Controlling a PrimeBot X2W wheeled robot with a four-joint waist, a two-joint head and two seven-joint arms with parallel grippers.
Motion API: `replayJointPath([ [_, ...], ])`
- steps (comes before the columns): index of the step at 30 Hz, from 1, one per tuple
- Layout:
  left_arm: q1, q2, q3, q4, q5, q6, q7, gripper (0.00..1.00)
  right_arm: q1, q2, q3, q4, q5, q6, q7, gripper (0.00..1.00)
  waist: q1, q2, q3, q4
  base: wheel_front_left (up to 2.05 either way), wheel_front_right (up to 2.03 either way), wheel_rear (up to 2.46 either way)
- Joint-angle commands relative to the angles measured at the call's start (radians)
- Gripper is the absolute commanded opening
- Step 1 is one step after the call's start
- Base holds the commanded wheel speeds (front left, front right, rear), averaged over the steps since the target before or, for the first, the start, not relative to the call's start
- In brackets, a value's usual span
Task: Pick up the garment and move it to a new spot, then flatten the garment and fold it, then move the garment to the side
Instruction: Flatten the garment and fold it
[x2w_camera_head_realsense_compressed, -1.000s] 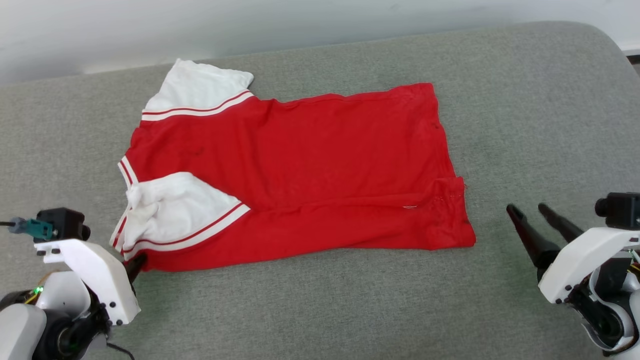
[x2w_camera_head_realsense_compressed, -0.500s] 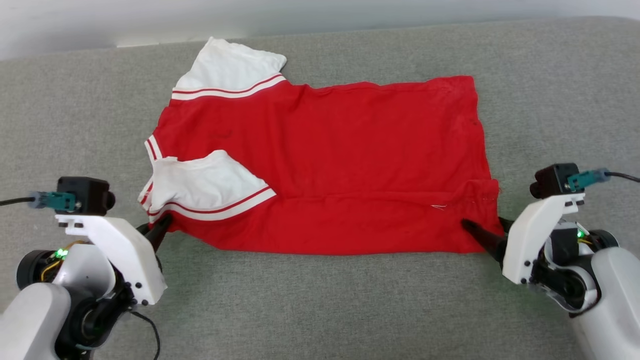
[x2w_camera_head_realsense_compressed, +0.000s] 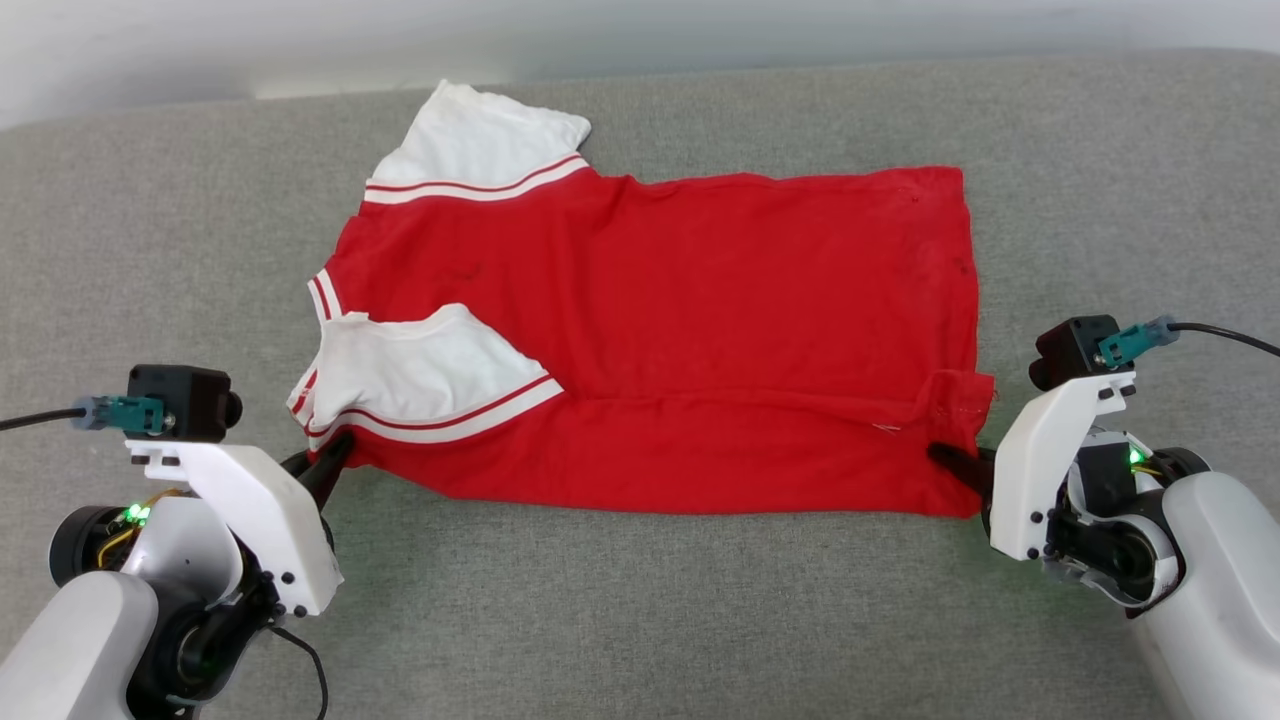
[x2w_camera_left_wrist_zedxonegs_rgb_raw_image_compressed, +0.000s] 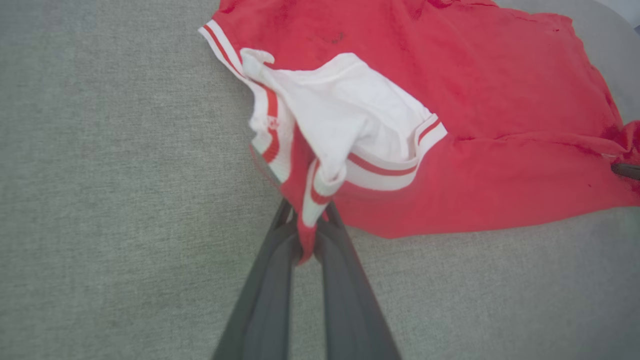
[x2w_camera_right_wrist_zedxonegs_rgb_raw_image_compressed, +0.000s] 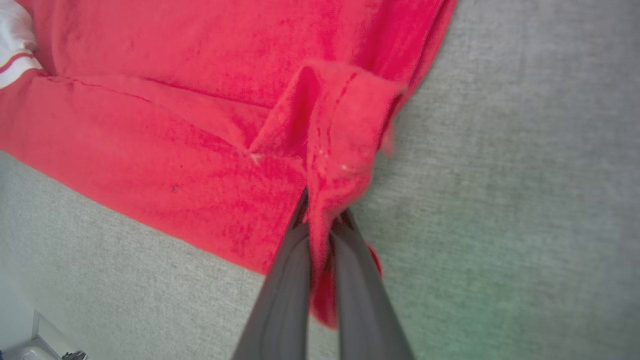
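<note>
The left pincer is clenched on the garment. A striped red-and-white edge beside the near white sleeve is pinched between its tips, and only a narrow tongue of cloth is seen past them. The right pincer is likewise clamped on the garment, at a rumpled, doubled-over hem corner directly ahead of its tips. Between the two pincers the near edge of the garment is stretched along the grey fabric surface. Beyond them the red body is spread flat, with the far white sleeve lying beyond the near one on the left side.

The left grip is judged shallow. If the edge is lifted or pulled sharply, the thin bunch could be drawn out of the tips and that end dropped. The near sleeve is crumpled over the body just ahead of the left pincer, so a lump could be carried into any fold made from here. At the right pincer it cannot be told how many layers are caught. If only one is held, the layers could be parted and the turned corner pressed in as a crease. If the pincers are moved unevenly, the cloth could be skewed or dragged and rumpled against the rough surface.
</note>
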Motion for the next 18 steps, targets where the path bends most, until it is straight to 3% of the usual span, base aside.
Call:
replayJointPath([
  [1,0.009,0.0,0.0,0.005,-0.001,-0.003,-0.009,0.0,0.007,-0.007,0.009,0.003,0.005,0.0,0.0,0.0,0.0,0.0,-0.014,-0.003,0.0,0.0,0.0],
  [10,0.095,0.007,0.018,-0.002,-0.009,0.012,-0.051,0.0,0.049,-0.041,0.037,-0.047,0.04,0.0,-0.015,0.0,0.0,0.0,-0.125,-0.001,0.0,0.0,0.0],
  [18,0.287,0.011,0.041,-0.053,-0.051,0.068,-0.065,0.0,0.182,-0.065,0.046,-0.128,0.061,0.0,0.002,0.0,0.0,0.0,-0.209,0.006,0.0,0.0,0.0],
])
